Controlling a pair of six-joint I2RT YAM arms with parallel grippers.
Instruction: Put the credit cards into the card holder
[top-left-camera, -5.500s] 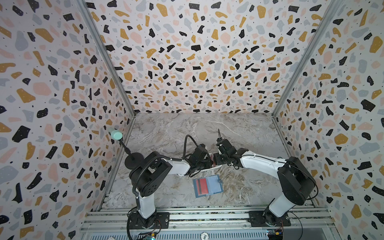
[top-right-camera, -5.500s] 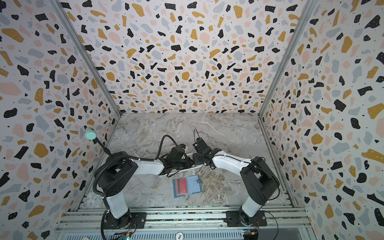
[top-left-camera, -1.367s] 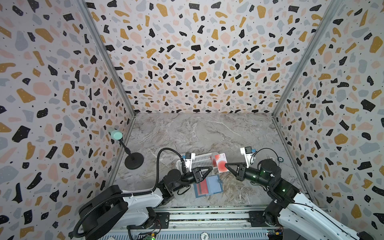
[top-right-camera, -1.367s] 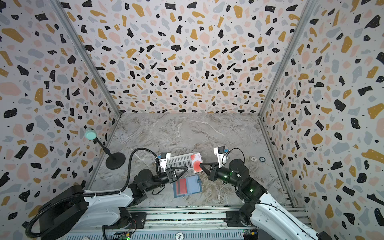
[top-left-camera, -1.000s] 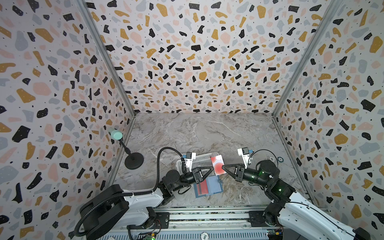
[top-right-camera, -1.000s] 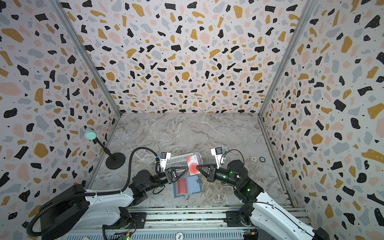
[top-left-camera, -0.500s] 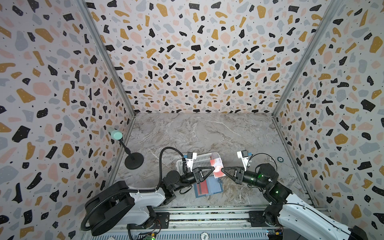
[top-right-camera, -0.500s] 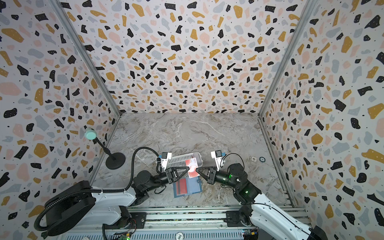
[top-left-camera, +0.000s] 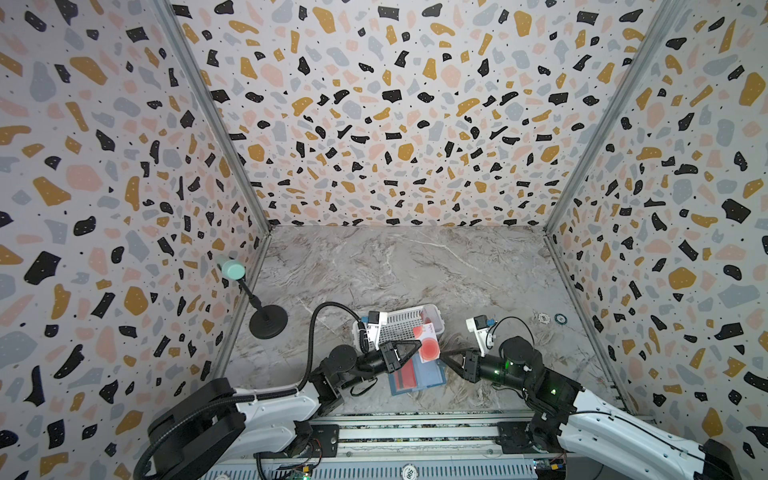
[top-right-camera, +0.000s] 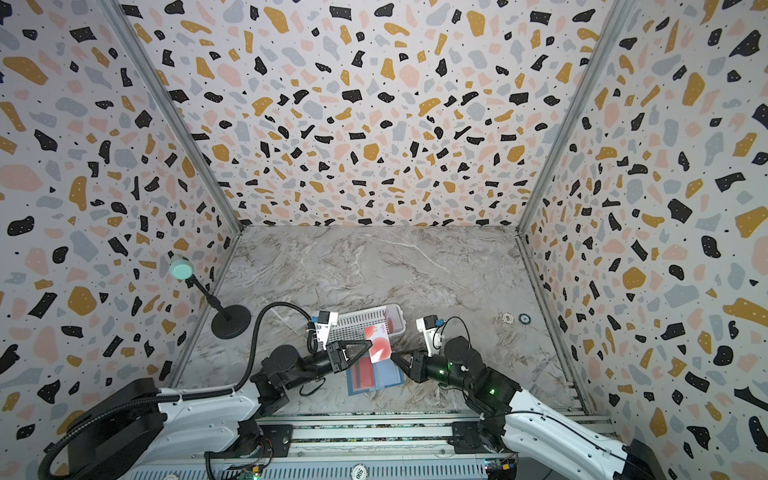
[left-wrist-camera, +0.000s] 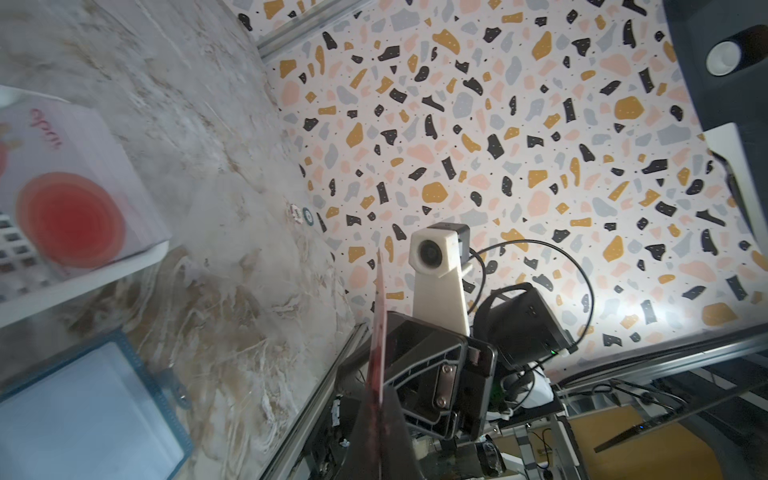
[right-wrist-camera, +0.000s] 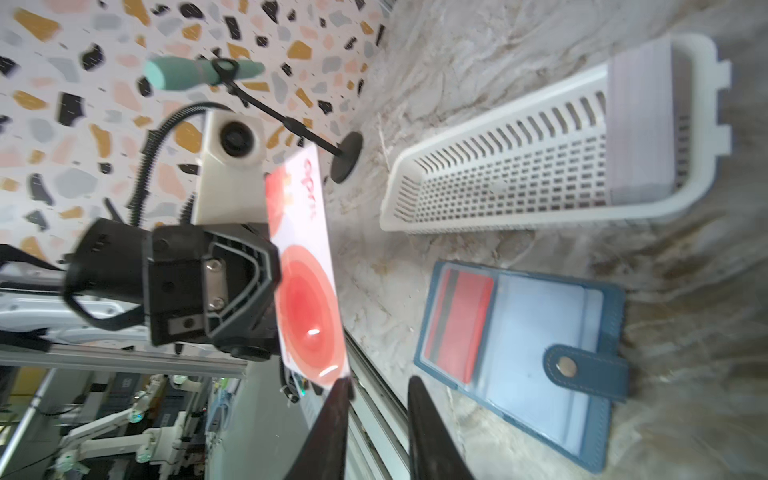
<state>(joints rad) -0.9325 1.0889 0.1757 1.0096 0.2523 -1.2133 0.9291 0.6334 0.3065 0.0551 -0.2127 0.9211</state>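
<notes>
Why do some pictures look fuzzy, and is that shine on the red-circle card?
Right wrist view: small white glints on the held credit card, and the fingers of the right end effector are blurred. Left wrist view: the stack of cards is soft. Both top views: sharp.

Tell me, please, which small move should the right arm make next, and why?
Probably draw the right jaws straight back from the card. They stand apart, one tip close to its corner, while the left jaws are shut on it near the open card holder; backing off should free its way down.
</notes>
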